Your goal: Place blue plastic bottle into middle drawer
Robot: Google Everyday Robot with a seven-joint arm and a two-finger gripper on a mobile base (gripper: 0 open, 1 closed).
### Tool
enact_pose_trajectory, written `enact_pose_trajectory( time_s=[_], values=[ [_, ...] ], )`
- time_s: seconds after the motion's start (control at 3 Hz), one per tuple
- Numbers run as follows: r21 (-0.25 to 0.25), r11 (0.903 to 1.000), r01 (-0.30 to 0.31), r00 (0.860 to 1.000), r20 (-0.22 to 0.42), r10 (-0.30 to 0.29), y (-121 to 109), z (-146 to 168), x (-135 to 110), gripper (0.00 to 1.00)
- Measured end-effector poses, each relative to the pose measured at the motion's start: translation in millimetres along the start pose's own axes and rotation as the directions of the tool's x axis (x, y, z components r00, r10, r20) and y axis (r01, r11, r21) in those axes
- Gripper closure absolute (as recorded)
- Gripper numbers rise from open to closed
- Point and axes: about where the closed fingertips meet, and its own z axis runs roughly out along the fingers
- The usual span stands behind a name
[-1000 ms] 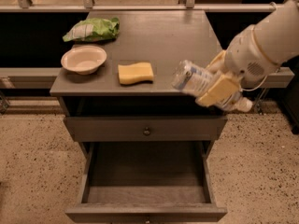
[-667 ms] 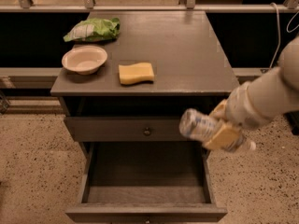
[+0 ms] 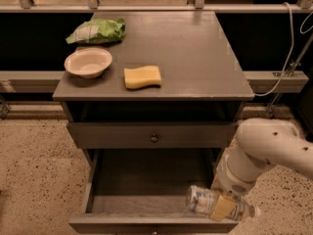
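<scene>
No legible text, brand or number is found. The label on the blue plastic bottle is unreadable. The gripper clasps it at the near right corner of the middle drawer.

counter: gray, square top
bag: green and white, crumpled, back left corner
bowl: pale, just in front of the bag
sponge: yellow, flat, right of the bowl
knob: small, dark, on the shut drawer front
floor: speckled
hand: low right, below the counter
</scene>
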Motion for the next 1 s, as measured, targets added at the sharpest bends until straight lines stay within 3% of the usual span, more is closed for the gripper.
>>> enact_pose_trajectory(
  time_s=[0.33, 0.67, 1.0],
  values=[
    [-0.031, 0.9995, 0.0, 1.0, -0.027, -0.001, 7, 16, 7, 1.0],
    [-0.031, 0.9995, 0.0, 1.0, -0.027, -0.001, 7, 16, 7, 1.0],
    [0.029, 0.9983, 0.05, 0.999, -0.008, -0.05, -4, 19, -23, 1.0]
  ],
)
